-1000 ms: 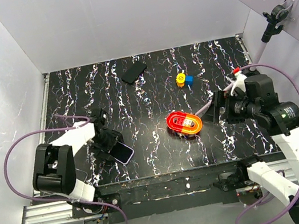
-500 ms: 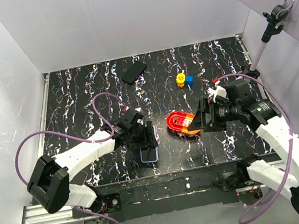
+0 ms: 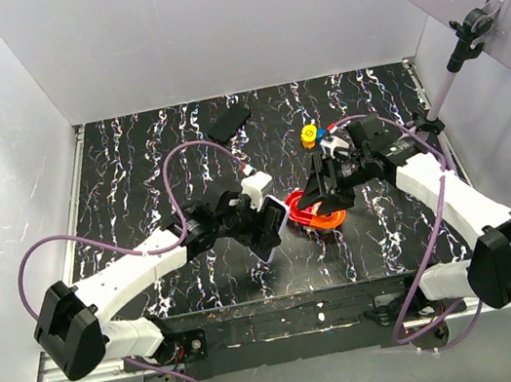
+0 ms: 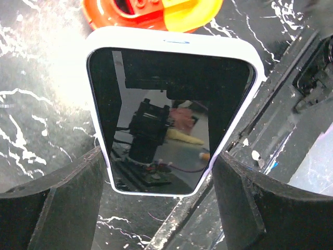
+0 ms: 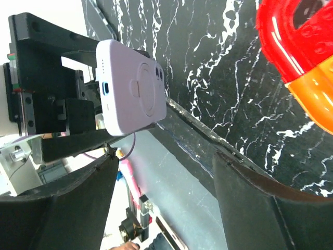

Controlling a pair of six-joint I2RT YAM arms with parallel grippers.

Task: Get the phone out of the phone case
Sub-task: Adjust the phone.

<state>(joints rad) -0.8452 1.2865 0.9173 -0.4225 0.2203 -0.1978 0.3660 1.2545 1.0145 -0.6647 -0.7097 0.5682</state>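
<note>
The phone in its lilac case (image 3: 273,217) is held off the table at centre front by my left gripper (image 3: 265,232). In the left wrist view the dark screen (image 4: 166,114) faces the camera and my left gripper (image 4: 158,161) is shut on the case's two long sides. The right wrist view shows the case's back (image 5: 132,88) with its ring and camera holes. My right gripper (image 3: 320,196) hovers just right of the phone, apart from it. Its jaws stand open and empty (image 5: 166,161).
A red and orange toy (image 3: 319,213) lies on the table under my right gripper; it also shows in the left wrist view (image 4: 156,10) and the right wrist view (image 5: 302,67). A yellow block (image 3: 308,134) and a blue block (image 3: 323,136) sit behind it. A flat black object (image 3: 229,122) lies at the back.
My left gripper has carried the cased phone from the front left to the centre and lifted it. My right arm has swung left towards it, over the toy.
</note>
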